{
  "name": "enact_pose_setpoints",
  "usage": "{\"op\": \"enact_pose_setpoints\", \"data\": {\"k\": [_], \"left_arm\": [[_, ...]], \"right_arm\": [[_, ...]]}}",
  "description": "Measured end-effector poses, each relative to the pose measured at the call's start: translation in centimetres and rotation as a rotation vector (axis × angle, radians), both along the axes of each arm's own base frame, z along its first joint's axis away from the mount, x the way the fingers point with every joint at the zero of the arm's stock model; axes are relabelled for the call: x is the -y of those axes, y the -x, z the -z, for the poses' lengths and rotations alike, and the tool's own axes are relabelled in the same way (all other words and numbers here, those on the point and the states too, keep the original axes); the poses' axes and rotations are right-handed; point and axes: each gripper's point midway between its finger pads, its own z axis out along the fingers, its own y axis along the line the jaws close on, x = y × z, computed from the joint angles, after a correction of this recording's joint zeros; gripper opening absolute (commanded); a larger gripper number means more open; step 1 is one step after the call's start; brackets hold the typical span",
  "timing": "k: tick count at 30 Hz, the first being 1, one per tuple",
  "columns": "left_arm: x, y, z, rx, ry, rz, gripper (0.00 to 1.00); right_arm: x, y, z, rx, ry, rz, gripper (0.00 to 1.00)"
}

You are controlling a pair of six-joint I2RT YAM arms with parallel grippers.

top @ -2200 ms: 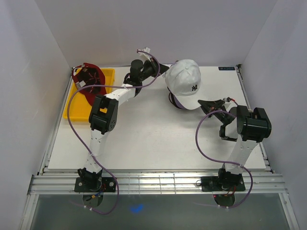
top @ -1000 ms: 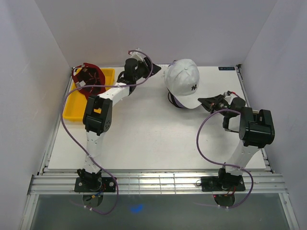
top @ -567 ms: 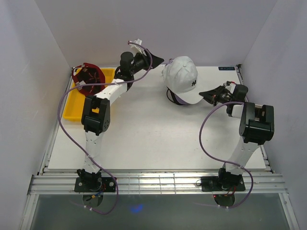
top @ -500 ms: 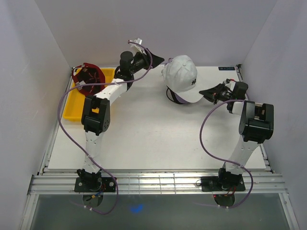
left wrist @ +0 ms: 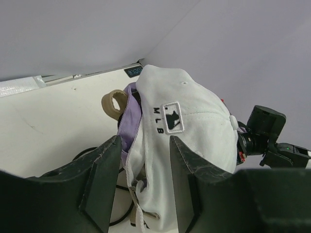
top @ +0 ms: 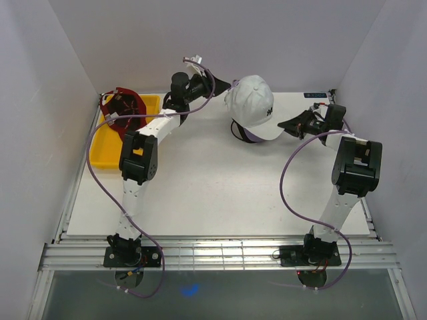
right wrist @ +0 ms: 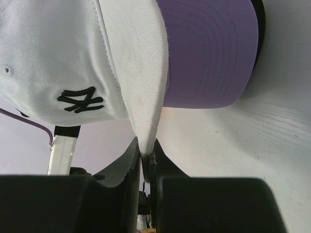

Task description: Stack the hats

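Brim of white fabric baseball cap point(top: 252, 107) pinched tight in right end effector point(right wrist: 146, 158), which had swung rearward, turning it atop lavender fabric cap point(right wrist: 209, 53) on tabletop point(top: 200, 187). The left end effector point(left wrist: 144, 141) gaped empty behind crown. Alignment likely under way; dark red cap point(top: 123, 110) in yellow plastic tray point(top: 107, 157), unstacked.

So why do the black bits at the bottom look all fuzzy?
Left wrist view: the left hand sits close to the lens, so its black fingers blur, while the white fabric cap is sharp; right wrist view: same for the right hand pinching the brim.
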Motion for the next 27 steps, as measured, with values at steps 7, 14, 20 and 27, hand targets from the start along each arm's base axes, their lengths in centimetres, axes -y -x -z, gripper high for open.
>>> {"op": "enact_pose_setpoints", "data": {"k": [7,14,20,27], "left_arm": [[0.8,-1.0,1.2,0.006,0.003,0.028,0.54],[1.2,-1.0,2.6,-0.015,0.001,0.047,0.53],[1.4,-1.0,2.3,0.010,0.020,0.043,0.54],[1.0,-1.0,2.7,0.025,0.034,0.020,0.54]], "right_arm": [[0.0,0.0,0.1,-0.006,0.011,-0.004,0.08],[0.1,0.0,0.0,-0.004,0.015,-0.006,0.08],[0.1,0.1,0.1,-0.006,0.015,-0.007,0.08],[0.1,0.0,0.0,-0.005,0.020,-0.010,0.08]]}}
